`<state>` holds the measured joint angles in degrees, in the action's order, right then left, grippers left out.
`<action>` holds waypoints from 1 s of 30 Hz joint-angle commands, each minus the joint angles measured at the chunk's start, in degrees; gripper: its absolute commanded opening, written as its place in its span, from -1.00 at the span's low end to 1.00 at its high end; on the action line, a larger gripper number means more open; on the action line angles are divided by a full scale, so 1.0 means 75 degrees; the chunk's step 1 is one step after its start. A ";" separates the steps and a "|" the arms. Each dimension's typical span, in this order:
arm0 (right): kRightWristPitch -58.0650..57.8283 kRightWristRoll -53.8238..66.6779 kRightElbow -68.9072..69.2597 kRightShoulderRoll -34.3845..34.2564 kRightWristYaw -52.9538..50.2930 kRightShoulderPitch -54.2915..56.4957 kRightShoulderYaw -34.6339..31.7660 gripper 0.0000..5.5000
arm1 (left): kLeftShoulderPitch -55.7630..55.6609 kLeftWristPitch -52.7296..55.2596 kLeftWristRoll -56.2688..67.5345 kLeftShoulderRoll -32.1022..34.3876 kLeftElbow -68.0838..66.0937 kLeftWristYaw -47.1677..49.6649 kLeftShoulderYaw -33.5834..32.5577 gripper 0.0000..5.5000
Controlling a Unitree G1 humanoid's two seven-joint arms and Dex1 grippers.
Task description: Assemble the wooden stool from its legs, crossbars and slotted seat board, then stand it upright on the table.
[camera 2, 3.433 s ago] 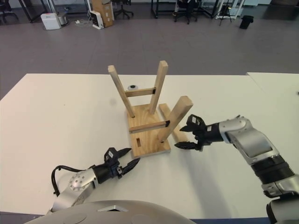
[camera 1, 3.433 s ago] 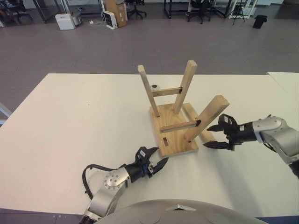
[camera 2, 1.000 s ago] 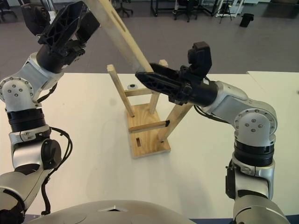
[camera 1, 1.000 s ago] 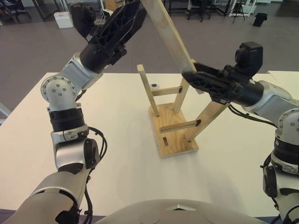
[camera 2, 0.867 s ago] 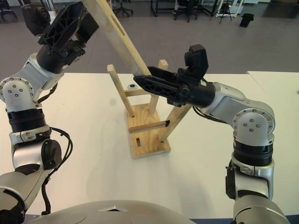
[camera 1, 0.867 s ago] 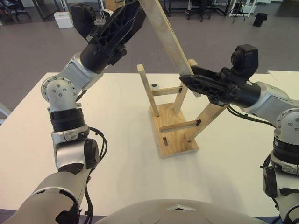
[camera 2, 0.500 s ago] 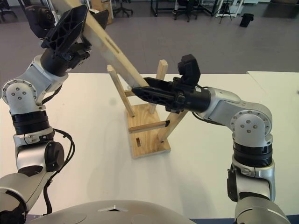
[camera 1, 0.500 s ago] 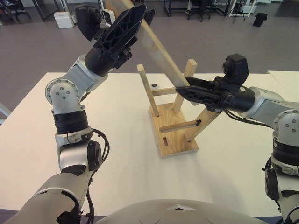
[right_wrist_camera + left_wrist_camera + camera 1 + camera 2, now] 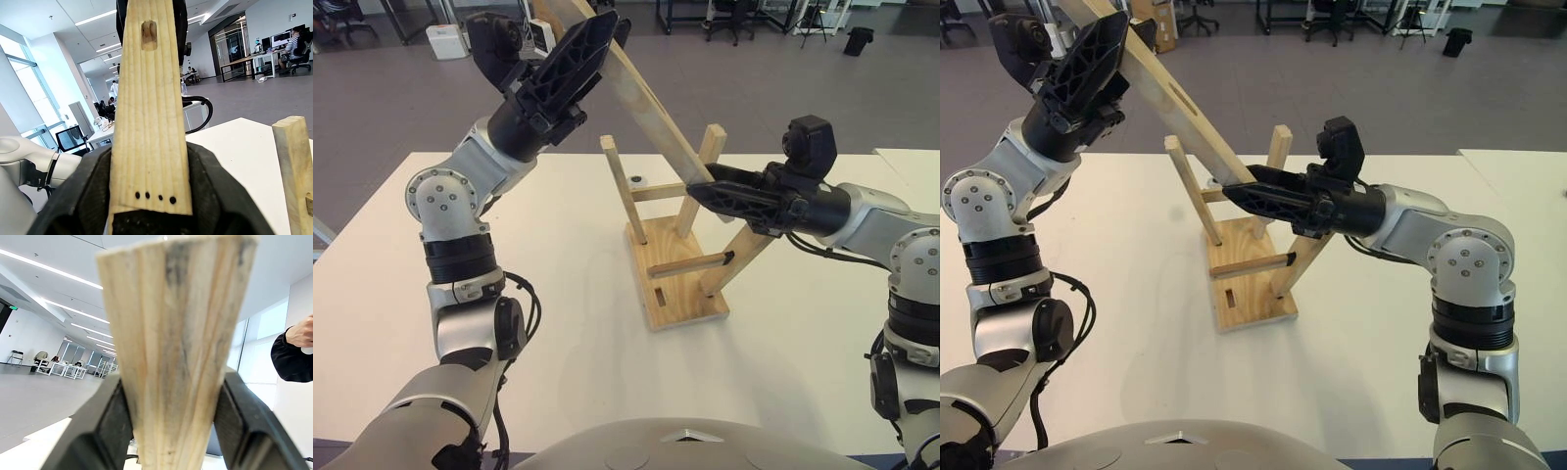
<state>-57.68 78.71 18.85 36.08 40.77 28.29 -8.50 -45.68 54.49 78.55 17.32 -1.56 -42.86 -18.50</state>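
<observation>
While left fingers (image 9: 576,57) clamp the tilted leg (image 9: 651,110) (upper end), right fingers (image 9: 732,199) grip lower down.

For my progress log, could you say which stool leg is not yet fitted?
The slanted leg held aloft between left gripper and right gripper; the others stand in the seat board.

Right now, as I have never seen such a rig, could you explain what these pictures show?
This is a humanoid robot with two arms. Two pictures come from cameras on its head, looking down at a table; two come from cameras on its wrists. On the table lies the seat board, with three legs and two crossbars fitted, legs pointing up. The left end effector and the right end effector are shut on a fourth wooden leg, held slanted in the air above it.
</observation>
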 commanded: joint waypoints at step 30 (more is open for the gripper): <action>0.4968 -0.8091 -0.1300 -0.1568 -0.2391 -0.5530 0.2105 0.18 | 0.5099 -0.2809 -0.3985 0.1668 0.2495 -0.0791 0.0923 -0.26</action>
<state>-19.15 18.25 8.74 25.02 22.20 -12.47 6.72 -8.61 35.55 49.41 31.21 16.83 -48.50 -11.91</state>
